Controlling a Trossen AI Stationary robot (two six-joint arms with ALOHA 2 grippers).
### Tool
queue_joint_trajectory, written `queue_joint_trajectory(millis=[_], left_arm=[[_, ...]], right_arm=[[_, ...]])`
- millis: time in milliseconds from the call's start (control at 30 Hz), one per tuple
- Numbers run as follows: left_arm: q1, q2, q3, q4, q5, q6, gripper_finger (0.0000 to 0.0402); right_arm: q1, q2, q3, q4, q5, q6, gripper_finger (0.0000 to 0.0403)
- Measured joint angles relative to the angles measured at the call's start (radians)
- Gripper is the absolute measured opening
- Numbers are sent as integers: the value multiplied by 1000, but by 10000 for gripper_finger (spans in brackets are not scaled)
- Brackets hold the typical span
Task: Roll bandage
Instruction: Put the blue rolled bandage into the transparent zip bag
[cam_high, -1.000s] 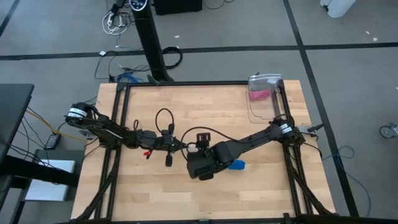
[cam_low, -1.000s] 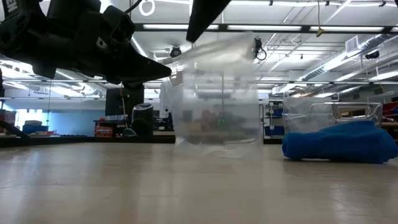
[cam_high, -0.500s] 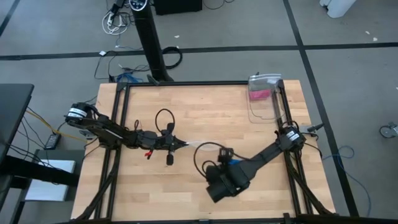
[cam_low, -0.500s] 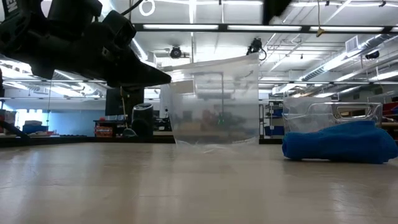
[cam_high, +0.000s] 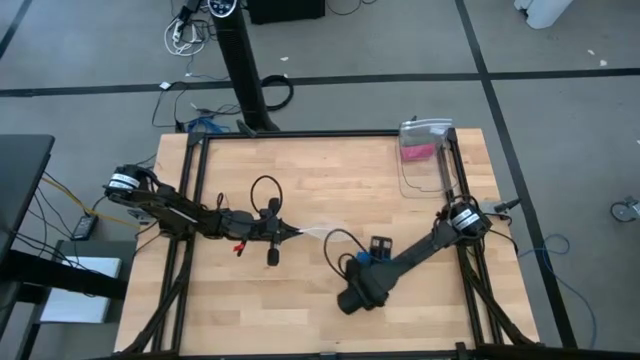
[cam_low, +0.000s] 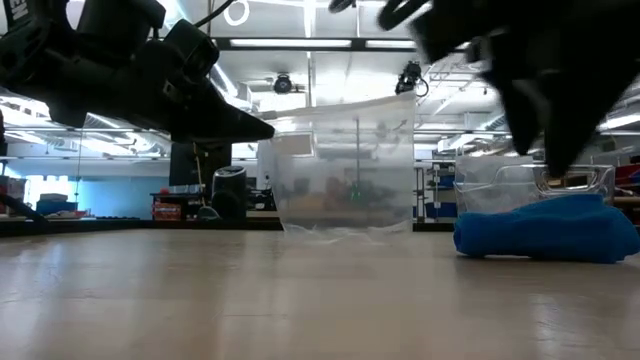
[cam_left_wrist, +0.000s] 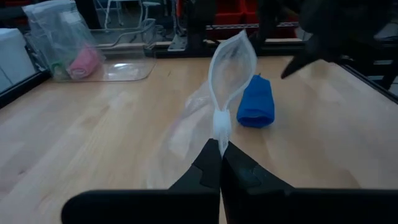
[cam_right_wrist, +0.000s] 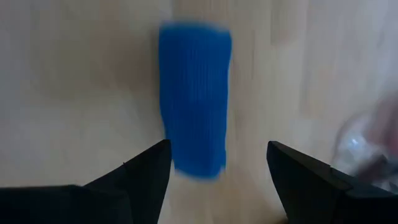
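The bandage (cam_left_wrist: 255, 102) is a wound bright blue roll lying on its side on the wooden table, right of centre; the low view also shows the bandage (cam_low: 545, 228). My right gripper (cam_right_wrist: 217, 171) hangs open above it, pointing steeply down, one finger on each side of the roll (cam_right_wrist: 194, 99) and touching nothing. In the low view my right gripper (cam_low: 540, 90) is a dark shape over the roll. My left gripper (cam_left_wrist: 221, 146) is shut on a clear plastic bag (cam_left_wrist: 230, 68) at mid-table, left of the roll. My left gripper pinches the bag's bunched white edge (cam_left_wrist: 219, 127) between its two fingertips. The fingers come nearly level from the table's left. The bag stands upright beyond them with its mouth (cam_left_wrist: 233, 59) held open as a loop, and its lower part (cam_left_wrist: 180, 134) rests on the table.
A clear container (cam_high: 420, 155) holding something pink stands at the table's far right corner. Black cables loop over the table by my left arm (cam_high: 262, 190) and my right arm (cam_high: 335, 245). Bare wood lies along the near edge (cam_high: 250, 320).
My right gripper has gone from beside the bag toward the table's near right, sunk and tipped steeply down, and now hangs over the bandage. The bag wavered, then settled upright. My left gripper has kept still.
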Motion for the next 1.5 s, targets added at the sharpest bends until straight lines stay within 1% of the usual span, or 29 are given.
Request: queue_joint_trajectory(millis=[100,300,433,600,667,767,867,933,1000,1067,1133,1167,1300,1433,1500], left_arm=[[-1,0,0,0,5,2,1],[-1,0,0,2,13,1,1],[-1,0,0,7,13,1,1],[-1,0,0,8,13,1,1],[-1,0,0,7,14,1,1],[-1,0,0,7,15,1,1],[-1,0,0,7,16,1,1],[-1,0,0,7,16,0,1],[-1,0,0,7,16,0,1],[-1,0,0,12,16,0,1],[-1,0,0,18,16,-1,1],[-1,0,0,18,16,-5,1],[-1,0,7,23,25,-33,1],[-1,0,27,24,80,-68,1],[-1,0,35,23,92,-77,1]], right_arm=[[30,0,-22,5,-17,26,261],[48,0,-69,138,3,17,249],[24,0,-69,207,40,4,246],[-15,0,-97,199,50,24,250],[-21,0,-122,211,47,23,255],[-28,0,-181,282,14,5,260],[-30,0,-216,340,6,-31,255],[-30,-1,-216,355,14,-32,233],[-28,-1,-206,352,25,-32,193],[-21,0,-178,361,21,-47,135],[-10,0,-146,370,24,-74,65],[-2,1,-124,364,45,-91,42],[33,2,31,359,188,-173,41],[68,2,220,377,438,-337,41],[73,1,308,393,527,-447,41]])
